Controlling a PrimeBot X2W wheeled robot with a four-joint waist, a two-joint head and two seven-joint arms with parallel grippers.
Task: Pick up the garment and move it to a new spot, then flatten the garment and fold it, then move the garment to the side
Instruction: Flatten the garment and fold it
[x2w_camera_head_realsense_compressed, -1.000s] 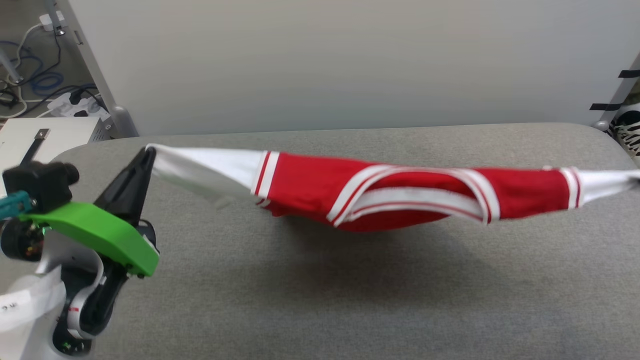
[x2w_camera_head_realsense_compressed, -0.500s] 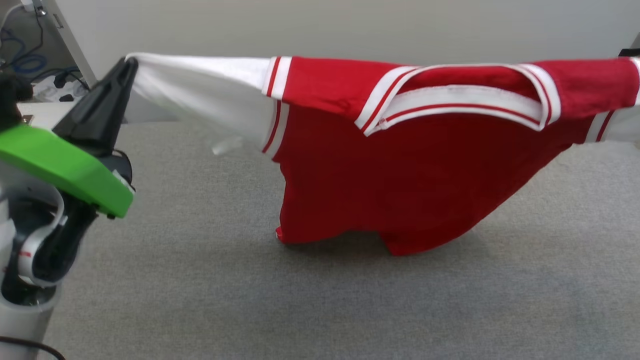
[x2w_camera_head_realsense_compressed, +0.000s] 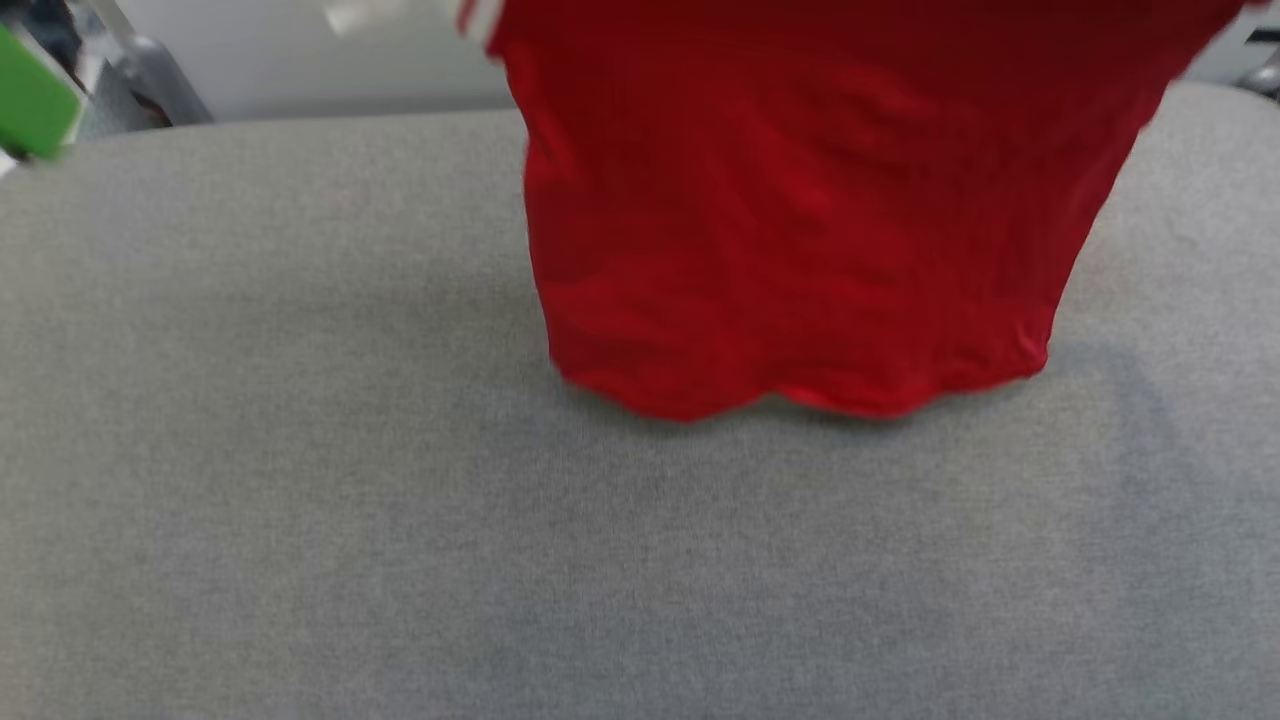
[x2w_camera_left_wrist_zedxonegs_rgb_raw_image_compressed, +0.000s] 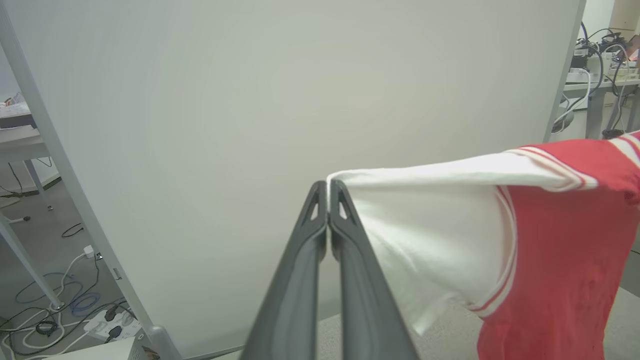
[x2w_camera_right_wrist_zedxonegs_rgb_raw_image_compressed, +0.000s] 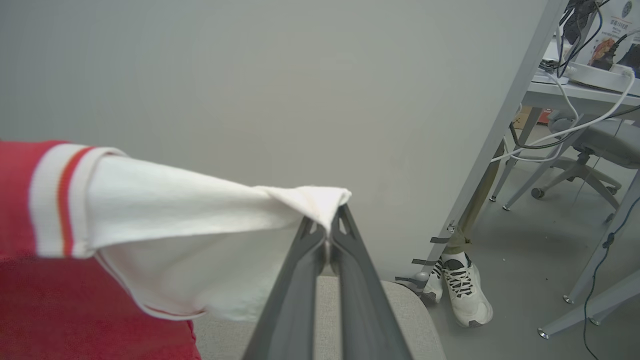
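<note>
The garment, a red jersey T-shirt with white sleeves, hangs lifted over the grey padded table; its red body drops from the head view's top edge and its hem just reaches the table surface. In the left wrist view my left gripper is shut on the tip of one white sleeve, which stretches off to the right. In the right wrist view my right gripper is shut on the tip of the other white sleeve, which stretches off to the left. The chest lettering is hidden.
A pale partition wall stands behind the table. A person's foot in a white sneaker rests on the floor by the partition's right post. Cables and a power strip lie on the floor at left; desks and a chair stand at right.
Both arms have raised the garment from a low stretched sag to a full hang, its collar and sleeves now above the head view. The head camera has also shifted.
</note>
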